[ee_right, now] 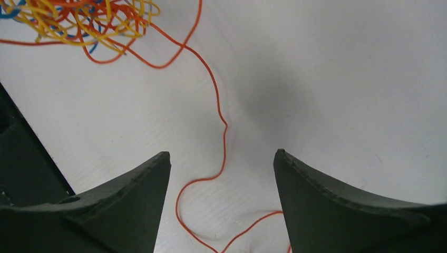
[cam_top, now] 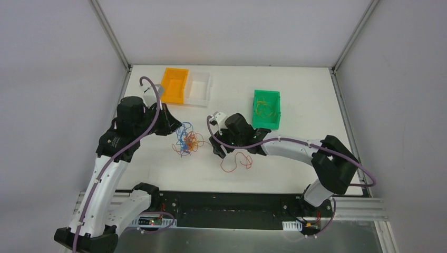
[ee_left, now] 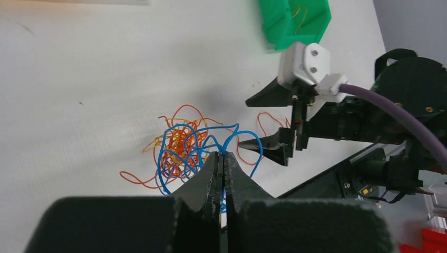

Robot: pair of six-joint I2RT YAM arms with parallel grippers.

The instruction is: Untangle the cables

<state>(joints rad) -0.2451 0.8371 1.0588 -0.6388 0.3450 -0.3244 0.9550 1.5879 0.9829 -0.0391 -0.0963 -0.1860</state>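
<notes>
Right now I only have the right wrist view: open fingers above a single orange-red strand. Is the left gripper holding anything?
Observer: The left gripper is shut at the near edge of the tangle and seems to pinch a blue strand.
Operator: Are any cables already sorted?
Observer: Yes. The top view shows yellow strands lying in a green bin, beyond your open right gripper.
Operator: Are there other bins?
Observer: An orange bin and a white bin stand side by side, far left in the top view.
</notes>
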